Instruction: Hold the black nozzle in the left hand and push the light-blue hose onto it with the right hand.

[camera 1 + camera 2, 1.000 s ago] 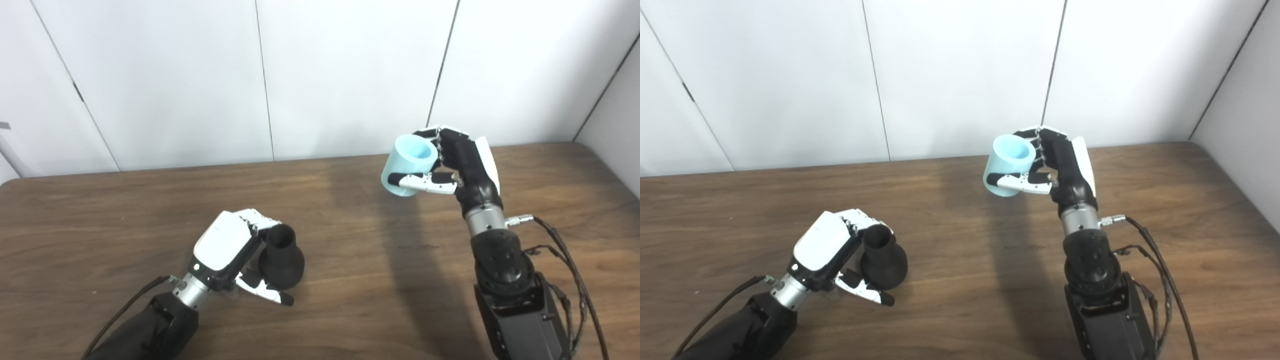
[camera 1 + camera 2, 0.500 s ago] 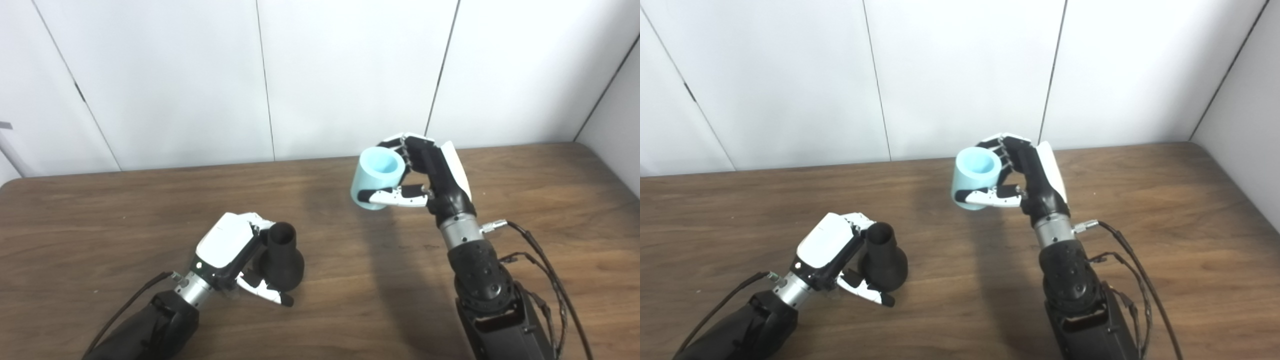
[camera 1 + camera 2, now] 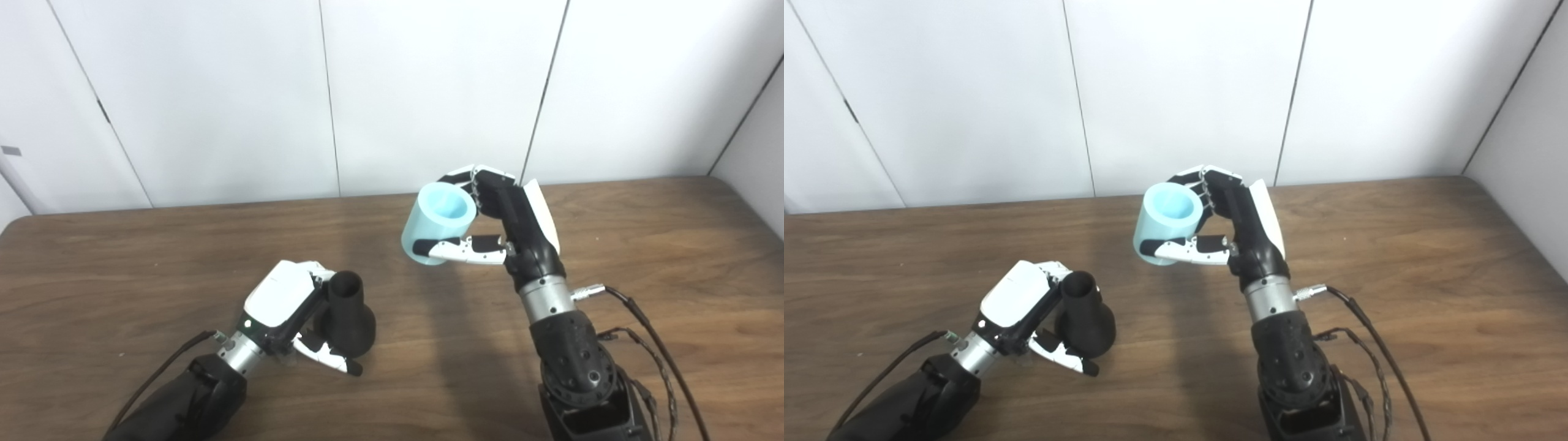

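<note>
hose and nozzle before joining

light-blue hose [image 3: 438, 223], a short, apparently light, soft sleeve, is clasped around its wall by the right hand [image 3: 511, 226] above the table [image 3: 643, 245]. left hand [image 3: 288, 309] clasps the rigid-looking black nozzle [image 3: 347, 315], standing well apart.

We look down on a dark brown wooden table [image 3: 122, 269] with a rounded corner at 9 o'clock. Behind it, toward 12 o'clock, stands a white panelled wall [image 3: 429, 92] split by thin dark seams. Another white wall [image 3: 1528, 184] closes in at 3 o'clock.
</note>
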You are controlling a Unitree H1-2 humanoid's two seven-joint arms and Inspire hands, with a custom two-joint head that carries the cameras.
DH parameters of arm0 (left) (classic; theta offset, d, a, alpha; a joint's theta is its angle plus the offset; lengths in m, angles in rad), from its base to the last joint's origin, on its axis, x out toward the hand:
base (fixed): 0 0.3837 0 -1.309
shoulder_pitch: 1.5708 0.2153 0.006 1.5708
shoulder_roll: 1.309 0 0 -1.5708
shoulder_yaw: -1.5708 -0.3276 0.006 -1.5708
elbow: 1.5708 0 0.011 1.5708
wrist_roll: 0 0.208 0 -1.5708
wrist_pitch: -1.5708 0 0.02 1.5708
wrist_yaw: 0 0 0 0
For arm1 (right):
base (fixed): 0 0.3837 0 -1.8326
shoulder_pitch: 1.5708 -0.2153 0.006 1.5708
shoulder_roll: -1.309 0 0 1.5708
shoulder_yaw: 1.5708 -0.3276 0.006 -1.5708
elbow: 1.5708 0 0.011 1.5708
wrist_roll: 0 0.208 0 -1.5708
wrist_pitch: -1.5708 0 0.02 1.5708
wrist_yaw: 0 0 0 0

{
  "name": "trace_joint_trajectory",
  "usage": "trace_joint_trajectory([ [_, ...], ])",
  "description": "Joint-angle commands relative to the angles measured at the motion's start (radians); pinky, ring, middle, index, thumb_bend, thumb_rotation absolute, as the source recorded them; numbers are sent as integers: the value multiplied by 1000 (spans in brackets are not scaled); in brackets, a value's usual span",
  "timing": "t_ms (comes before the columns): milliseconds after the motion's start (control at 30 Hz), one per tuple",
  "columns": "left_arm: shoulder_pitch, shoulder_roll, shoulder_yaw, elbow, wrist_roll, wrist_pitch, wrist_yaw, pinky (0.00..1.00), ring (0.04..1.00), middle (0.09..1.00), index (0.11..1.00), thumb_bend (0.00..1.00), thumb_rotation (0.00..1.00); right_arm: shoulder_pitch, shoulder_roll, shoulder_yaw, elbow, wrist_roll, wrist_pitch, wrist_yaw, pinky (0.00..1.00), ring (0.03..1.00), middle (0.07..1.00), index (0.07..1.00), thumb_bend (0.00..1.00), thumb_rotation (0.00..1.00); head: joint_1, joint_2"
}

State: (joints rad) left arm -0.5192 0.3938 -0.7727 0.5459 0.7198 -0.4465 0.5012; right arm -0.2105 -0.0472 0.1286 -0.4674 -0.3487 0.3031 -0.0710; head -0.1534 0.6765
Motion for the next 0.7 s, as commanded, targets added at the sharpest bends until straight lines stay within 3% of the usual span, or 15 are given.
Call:
trace_joint_trajectory([
  [0, 227, -151, -89, 155, -39, -23, 24, 611, 466, 449, 510, 503, 0, -68, 24, 10, -88, -29, -16, 11, 304, 404, 466, 533, 514, 0, -2, 2],
  [300, 222, -156, -95, 163, -32, -23, 27, 611, 471, 448, 507, 504, 0, -70, 56, 46, -109, -77, 17, 45, 247, 378, 459, 546, 511, 0, 3, -2],
  [667, 231, -162, -88, 149, -18, -23, 16, 615, 469, 449, 509, 503, 0, -41, 86, 85, -67, -60, -34, 52, 240, 372, 456, 546, 510, 0, 16, 1],
])
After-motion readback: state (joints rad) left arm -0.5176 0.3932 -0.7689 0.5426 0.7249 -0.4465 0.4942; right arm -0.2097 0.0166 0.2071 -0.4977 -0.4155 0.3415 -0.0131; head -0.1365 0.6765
